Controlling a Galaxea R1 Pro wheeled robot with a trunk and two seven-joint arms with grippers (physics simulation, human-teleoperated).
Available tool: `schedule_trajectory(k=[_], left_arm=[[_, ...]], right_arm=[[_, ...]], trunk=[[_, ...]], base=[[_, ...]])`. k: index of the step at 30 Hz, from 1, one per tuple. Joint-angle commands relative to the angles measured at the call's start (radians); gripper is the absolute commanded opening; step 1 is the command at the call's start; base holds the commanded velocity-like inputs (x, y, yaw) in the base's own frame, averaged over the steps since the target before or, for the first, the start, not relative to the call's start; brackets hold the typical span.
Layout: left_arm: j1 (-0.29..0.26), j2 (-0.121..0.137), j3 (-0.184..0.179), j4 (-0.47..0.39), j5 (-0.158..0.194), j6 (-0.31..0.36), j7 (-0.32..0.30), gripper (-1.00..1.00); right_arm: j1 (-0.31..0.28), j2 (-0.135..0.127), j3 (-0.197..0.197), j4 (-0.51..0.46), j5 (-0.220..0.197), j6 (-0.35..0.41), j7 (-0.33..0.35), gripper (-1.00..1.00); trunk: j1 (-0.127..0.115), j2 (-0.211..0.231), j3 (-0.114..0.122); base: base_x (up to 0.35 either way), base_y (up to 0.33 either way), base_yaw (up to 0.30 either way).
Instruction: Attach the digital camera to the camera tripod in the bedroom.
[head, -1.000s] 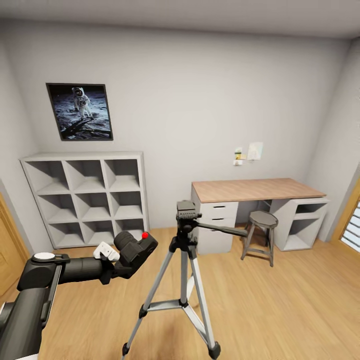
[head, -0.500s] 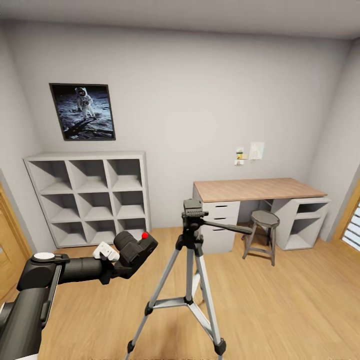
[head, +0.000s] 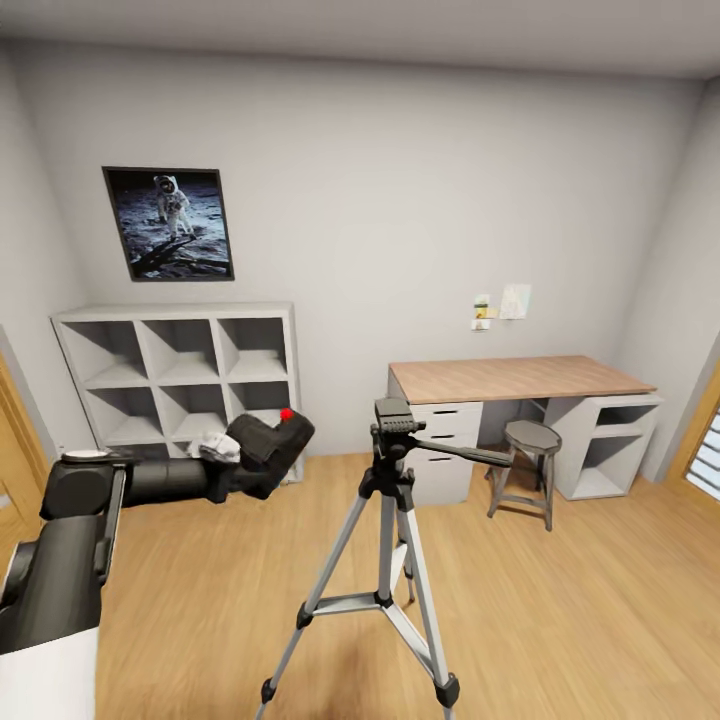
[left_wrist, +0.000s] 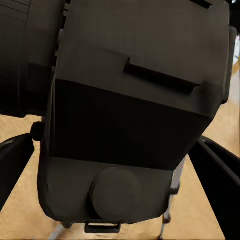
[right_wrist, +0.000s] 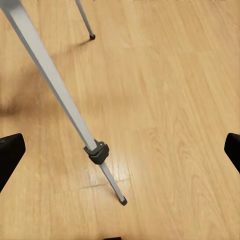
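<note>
Left pincer (head: 232, 462), raised higher, grips digital camera (head: 268, 445) beside camera tripod (head: 385, 560).

I'm seeing open air between the digital camera (head: 268, 442) in my left gripper (head: 232, 455) and the camera tripod (head: 388, 520) head, nothing crossing it. The pan handle is jutting toward the stool (head: 525, 462) and desk (head: 515, 378), crowding that side. Splayed legs are taking up the wood floor (right_wrist: 165, 100) under my right gripper (right_wrist: 120, 152).
</note>
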Motion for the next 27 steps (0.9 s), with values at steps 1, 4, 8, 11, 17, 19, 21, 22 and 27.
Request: schedule_trajectory(k=[1,4,8,11,17,19,21,22,27], left_arm=[[-0.029,0.001,0.000,0.000,-0.010,0.010,-0.016,-1.00],[-0.318,-0.002,-0.017,0.053,-0.013,0.010,-0.075,-1.00],[-0.606,-0.046,-0.030,0.407,-0.013,0.010,-0.086,-1.00],[-0.702,-0.084,-0.032,0.544,-0.017,0.010,-0.078,-1.00],[-0.912,-0.154,-0.033,0.808,-0.023,0.010,0.047,-1.00],[-0.970,-0.162,-0.033,0.895,-0.023,0.010,0.111,-1.00],[-1.007,-0.170,-0.032,0.956,-0.023,0.010,0.152,-1.00],[-1.015,-0.174,-0.032,0.970,-0.023,0.010,0.161,-1.00],[-1.041,-0.231,-0.056,1.018,-0.023,0.010,0.187,-1.00]], right_arm=[[0.000,0.000,0.002,0.001,-0.003,-0.003,-0.003,1.00],[0.000,0.000,0.004,0.001,-0.003,-0.003,-0.003,1.00],[0.000,0.000,0.004,0.001,-0.003,-0.003,-0.004,1.00],[-0.001,0.000,0.004,0.001,-0.003,-0.003,-0.004,1.00],[0.000,0.000,0.005,0.001,-0.002,-0.003,-0.004,1.00],[0.000,0.000,0.005,0.001,-0.001,-0.003,-0.004,1.00],[0.000,0.000,0.005,0.001,-0.001,-0.003,-0.004,1.00],[0.000,0.000,0.005,0.001,-0.001,-0.003,-0.004,1.00],[0.000,0.000,0.005,0.001,-0.001,-0.002,-0.004,1.00]], trunk=[[0.000,-0.001,-0.001],[0.000,-0.001,-0.001],[0.000,-0.001,-0.001],[0.000,-0.001,-0.001],[0.000,-0.001,-0.001],[0.000,-0.001,-0.001],[0.000,-0.001,-0.001],[0.000,-0.001,-0.001],[0.000,-0.001,-0.001]], base=[[0.000,0.000,0.000],[0.000,0.000,0.000],[0.000,0.000,0.000],[0.000,0.000,0.000],[0.000,0.000,0.000],[0.000,0.000,0.000],[0.000,0.000,0.000],[0.000,0.000,0.000],[0.000,0.000,0.000]])
